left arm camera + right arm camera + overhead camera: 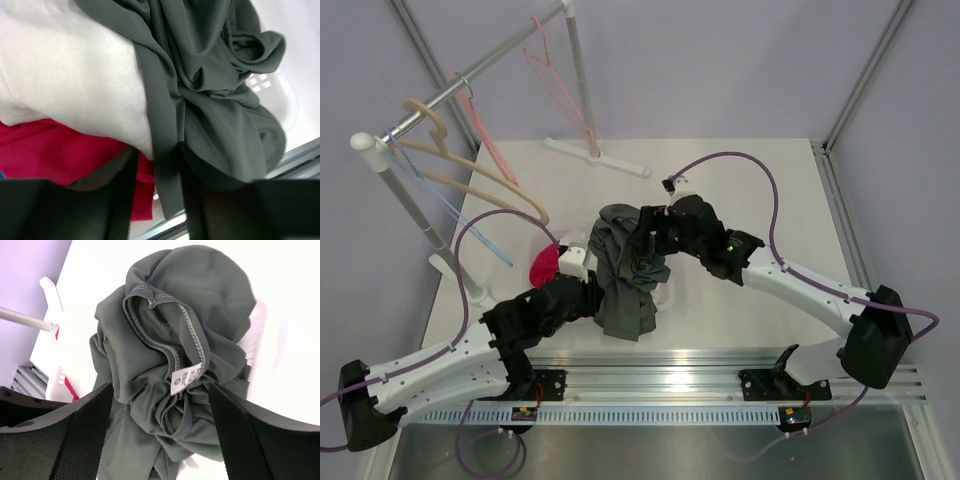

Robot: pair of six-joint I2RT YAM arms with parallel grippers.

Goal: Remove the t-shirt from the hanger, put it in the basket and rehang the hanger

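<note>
The t-shirt lies bunched mid-table, soft, light and floppy. The left gripper pinches a fold at its eight o'clock; the right gripper stands spread. Grab the collar.

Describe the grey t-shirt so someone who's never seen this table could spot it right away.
Look at the middle of the white table, between the two grippers. The t-shirt is the crumpled dark charcoal heap there. Unlike the white cloth and red garment at its left edge, it is the largest and darkest piece.
</note>
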